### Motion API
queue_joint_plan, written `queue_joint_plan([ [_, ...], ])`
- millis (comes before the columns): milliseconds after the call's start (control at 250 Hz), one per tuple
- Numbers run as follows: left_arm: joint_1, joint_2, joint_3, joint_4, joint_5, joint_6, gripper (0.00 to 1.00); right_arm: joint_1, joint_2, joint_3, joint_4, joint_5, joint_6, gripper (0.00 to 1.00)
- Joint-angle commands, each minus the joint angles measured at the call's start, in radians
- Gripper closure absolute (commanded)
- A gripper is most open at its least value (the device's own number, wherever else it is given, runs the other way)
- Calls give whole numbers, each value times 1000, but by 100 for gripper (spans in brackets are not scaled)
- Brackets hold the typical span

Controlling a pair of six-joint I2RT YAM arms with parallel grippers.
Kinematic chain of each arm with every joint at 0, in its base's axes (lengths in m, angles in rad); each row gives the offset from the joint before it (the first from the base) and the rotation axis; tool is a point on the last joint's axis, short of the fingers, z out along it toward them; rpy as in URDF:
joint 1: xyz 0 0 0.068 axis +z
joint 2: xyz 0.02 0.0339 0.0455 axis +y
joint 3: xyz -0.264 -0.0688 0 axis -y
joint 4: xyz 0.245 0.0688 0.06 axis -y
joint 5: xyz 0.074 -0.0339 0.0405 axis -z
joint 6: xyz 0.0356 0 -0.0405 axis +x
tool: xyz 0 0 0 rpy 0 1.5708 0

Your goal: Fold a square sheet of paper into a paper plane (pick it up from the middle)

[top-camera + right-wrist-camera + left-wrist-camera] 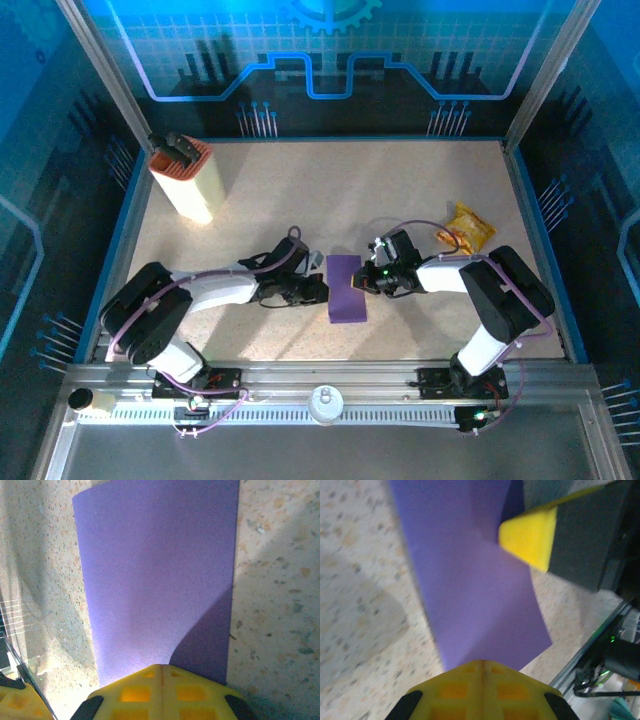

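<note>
paper: the purple sheet of paper (347, 288) is seen in the middle of the table (300, 190) | left gripper (318, 290): placed at the sheet's 9 o'clock edge, jaws pressed together | right gripper (372, 280): placed at its 3 o'clock edge, jaws pressed together | others: snack packet (468, 228) at 2 o'clock, tall box (185, 180) at 10 o'clock

The closed left gripper (482, 672) touches the purple square sheet of paper (470, 590).

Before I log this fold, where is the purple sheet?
In the top view, the purple sheet lies near the table's front, between the left gripper and right gripper.
</note>
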Motion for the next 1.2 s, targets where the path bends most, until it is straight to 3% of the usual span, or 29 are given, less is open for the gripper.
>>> queue_joint_plan([
  [0, -5, 70, 41, 94, 55, -73, 100, 16, 59, -64, -194, 136, 6, 94],
  [168, -18, 149, 38, 100, 100, -44, 100, 19, 64, -65, -193, 136, 5, 93],
  [380, -33, 157, -29, -83, 19, 64, 100, 20, 58, -76, -190, 142, 8, 94],
  [579, -43, 53, -142, -96, 8, 73, 100, 20, 59, -81, -192, 151, 10, 94],
  [731, -57, -66, -82, -163, -18, 60, 99, 21, 61, -78, -193, 148, 8, 94],
  [887, -56, -92, -8, -90, -12, -13, 99, 23, 56, -75, -196, 149, 9, 94],
  [1059, -60, 45, 40, 64, 78, -71, 100, 25, 59, -71, -197, 149, 11, 94],
  [1199, -62, 122, 38, 90, 103, -43, 100, 25, 58, -75, -195, 151, 15, 94],
])
